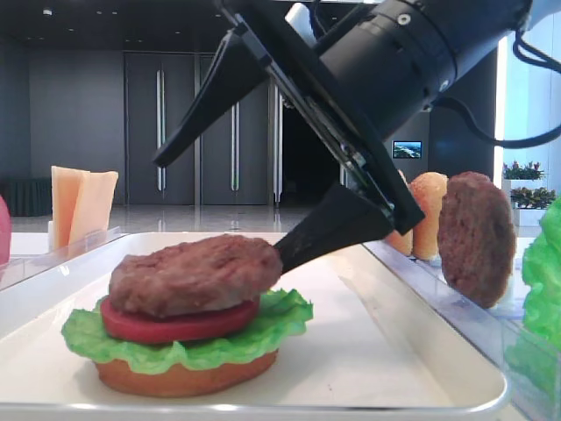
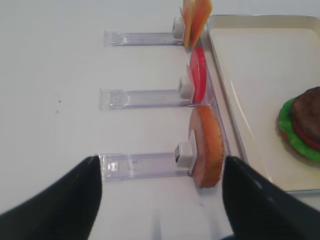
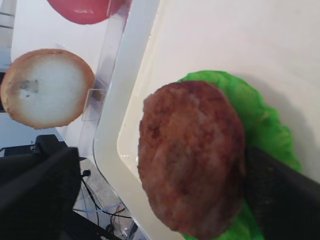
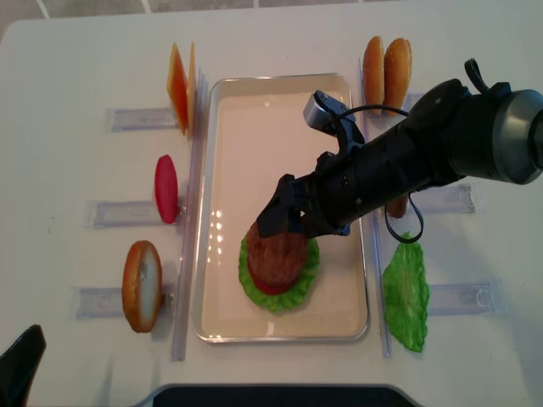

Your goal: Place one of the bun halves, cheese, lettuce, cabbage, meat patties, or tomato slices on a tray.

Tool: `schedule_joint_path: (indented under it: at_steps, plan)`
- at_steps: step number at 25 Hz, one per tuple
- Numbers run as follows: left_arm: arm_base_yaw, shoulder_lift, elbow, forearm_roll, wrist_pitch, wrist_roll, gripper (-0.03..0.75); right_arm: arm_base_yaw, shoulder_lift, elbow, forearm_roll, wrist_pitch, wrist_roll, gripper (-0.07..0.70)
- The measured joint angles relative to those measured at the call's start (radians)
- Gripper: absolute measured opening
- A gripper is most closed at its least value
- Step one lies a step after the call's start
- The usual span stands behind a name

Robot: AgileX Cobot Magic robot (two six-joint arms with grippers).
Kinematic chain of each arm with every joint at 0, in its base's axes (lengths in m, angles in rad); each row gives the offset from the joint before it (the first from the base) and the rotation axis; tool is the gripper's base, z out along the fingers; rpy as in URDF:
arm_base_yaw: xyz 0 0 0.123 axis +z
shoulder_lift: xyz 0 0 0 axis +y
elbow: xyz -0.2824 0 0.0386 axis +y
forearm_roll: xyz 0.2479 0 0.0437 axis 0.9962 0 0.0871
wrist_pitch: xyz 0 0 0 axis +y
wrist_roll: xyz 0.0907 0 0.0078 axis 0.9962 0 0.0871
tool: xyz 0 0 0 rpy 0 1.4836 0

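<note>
Right pincer [image 1: 263,193] stands spread wide at frame centre, its lower finger touching the edge of the round, grainy brown meat patty [image 1: 195,274], which lies atop a red tomato slice [image 1: 180,324], ruffled green lettuce leaf [image 1: 188,345] and flat orange-brown bun half [image 1: 180,379] on the cream-white rimmed rectangular tray [image 1: 377,351]. Behind is a dim hall with tall grey doors [image 1: 197,123]. The overhead and left wrist views show the white surface [image 4: 68,85] with clear plastic holders [image 4: 114,212], and the left wrist view shows the left pincer [image 2: 160,200] spread, holding nothing.

Brown meat patty [image 1: 195,274] lies atop tomato slice [image 1: 175,325], lettuce [image 1: 188,346], on tray [image 1: 386,368].
</note>
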State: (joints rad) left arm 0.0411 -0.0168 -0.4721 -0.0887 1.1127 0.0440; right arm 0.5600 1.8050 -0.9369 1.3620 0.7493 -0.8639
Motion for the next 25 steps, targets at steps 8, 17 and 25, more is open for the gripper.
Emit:
schedule_joint_path:
  at_steps: [8, 17, 25]
  plan:
    - [0.0, 0.0, 0.0, 0.001, 0.0, 0.0, 0.571, 0.0, -0.017, 0.0, -0.078, -0.043, -0.001, 0.668]
    - [0.0, 0.0, 0.0, 0.001, 0.0, 0.0, 0.571, 0.0, -0.13, 0.0, -0.212, -0.097, 0.062, 0.668]
    - [0.0, 0.0, 0.0, 0.001, 0.0, 0.0, 0.571, 0.0, -0.285, 0.0, -0.492, -0.128, 0.259, 0.668]
